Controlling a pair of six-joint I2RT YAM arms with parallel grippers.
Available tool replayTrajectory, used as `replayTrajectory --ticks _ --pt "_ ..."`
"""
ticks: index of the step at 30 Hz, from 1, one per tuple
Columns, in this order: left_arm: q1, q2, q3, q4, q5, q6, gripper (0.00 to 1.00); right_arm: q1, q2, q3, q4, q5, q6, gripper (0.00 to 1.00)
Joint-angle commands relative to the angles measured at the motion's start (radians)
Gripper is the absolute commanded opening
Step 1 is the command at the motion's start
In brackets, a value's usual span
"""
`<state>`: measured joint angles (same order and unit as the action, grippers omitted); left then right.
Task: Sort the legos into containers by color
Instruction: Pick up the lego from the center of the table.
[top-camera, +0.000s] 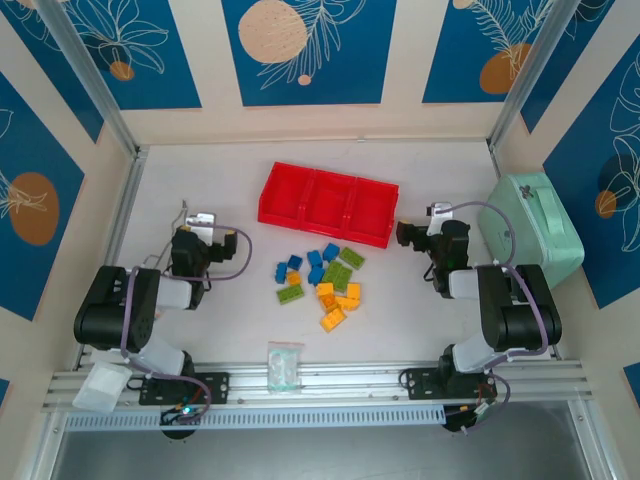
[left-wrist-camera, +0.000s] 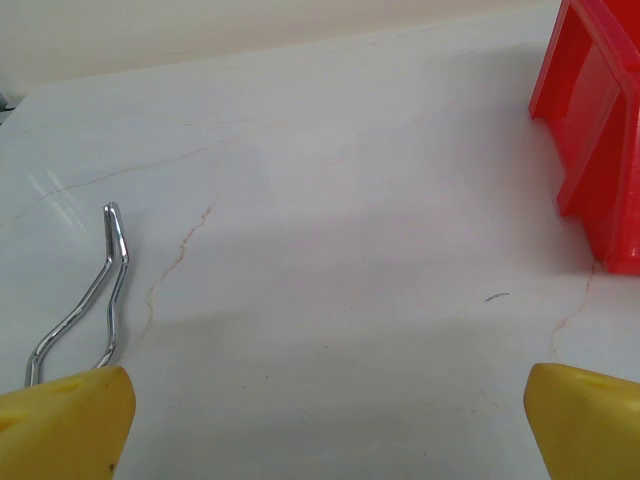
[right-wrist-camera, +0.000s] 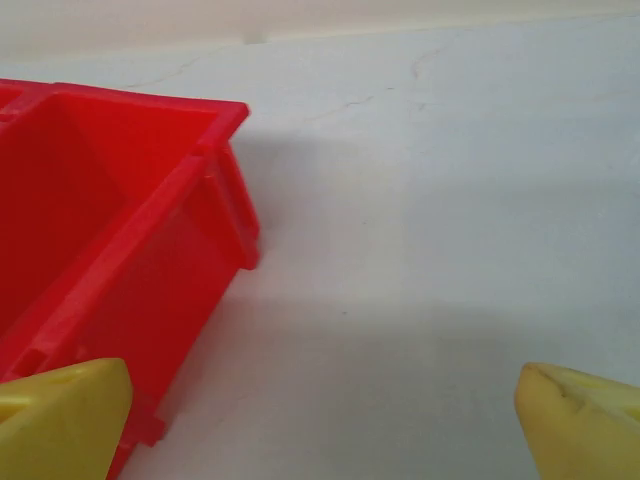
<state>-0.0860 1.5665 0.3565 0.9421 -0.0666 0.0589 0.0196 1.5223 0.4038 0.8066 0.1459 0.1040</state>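
Legos (top-camera: 333, 275): blue, lime green and orange-yellow bricks, loosely clustered on the white table (top-camera: 200, 170) just in front of the tray, between the arms.
Red tray (top-camera: 300, 195) (left-wrist-camera: 600, 130) (right-wrist-camera: 110, 230): three compartments side by side, all bare.
Left gripper (top-camera: 203, 225) (left-wrist-camera: 325, 430): released, jaws wide, left of the cluster; bent metal wire (left-wrist-camera: 100, 290) beside one yellow fingertip (left-wrist-camera: 65, 420).
Right gripper (top-camera: 420, 232) (right-wrist-camera: 325, 420): released, jaws wide, at the tray's right end.
Mint-green case (top-camera: 530, 230): right of the right arm.
Clear bag (top-camera: 285, 365): near edge, between the bases.

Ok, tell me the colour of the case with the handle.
The case is mint green, clearest in the top external view.
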Motion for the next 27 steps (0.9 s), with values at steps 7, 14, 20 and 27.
replayTrajectory --ticks 7,14,20,27 --pt "0.009 -0.002 0.016 0.002 0.024 0.004 0.99 -0.029 -0.001 0.018 -0.009 -0.099 -0.006 0.99" --pt "0.020 0.000 0.025 -0.013 0.037 -0.007 1.00 -0.031 0.001 0.021 -0.015 -0.105 -0.001 0.99" --pt "0.022 -0.004 0.020 -0.006 0.033 -0.005 0.99 -0.017 -0.012 0.011 -0.001 -0.001 0.017 0.99" --pt "-0.022 -0.213 0.059 -0.260 -0.089 -0.008 0.99 -0.092 -0.436 0.128 -0.606 0.180 0.369 0.99"
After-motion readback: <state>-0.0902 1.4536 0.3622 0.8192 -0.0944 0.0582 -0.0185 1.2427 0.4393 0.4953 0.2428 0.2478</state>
